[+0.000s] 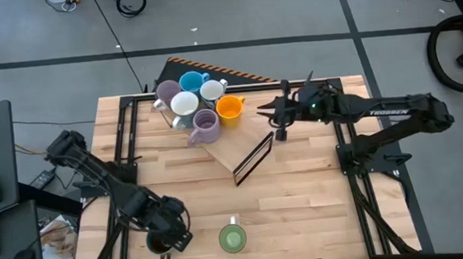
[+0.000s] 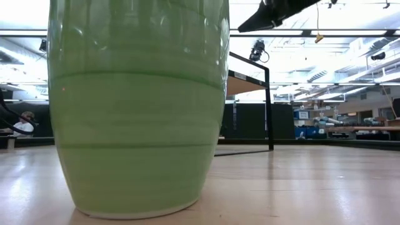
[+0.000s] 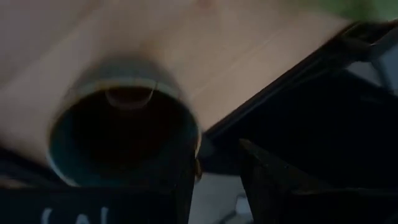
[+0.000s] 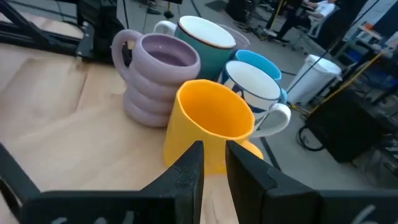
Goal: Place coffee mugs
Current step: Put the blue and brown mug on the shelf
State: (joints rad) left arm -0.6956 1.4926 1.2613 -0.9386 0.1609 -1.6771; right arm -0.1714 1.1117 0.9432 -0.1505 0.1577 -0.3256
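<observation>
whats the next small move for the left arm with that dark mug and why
Probably lower the gripper to it and close. The left gripper is at the table's near edge, both fingers above the dark mug's rim, beside the green mug already standing there. Then lift clear. The right gripper waits, nearly shut, by the orange mug in the far cluster.

My left arm folds down toward the table's near edge, its gripper point(image 1: 168, 240) low there, fingers point(image 3: 261, 180) partly apart above a dark mug. My right arm reaches in from the right toward the far middle, its gripper point(image 1: 279, 119) with fingers point(image 4: 186, 177) nearly together, holding nothing.
</observation>
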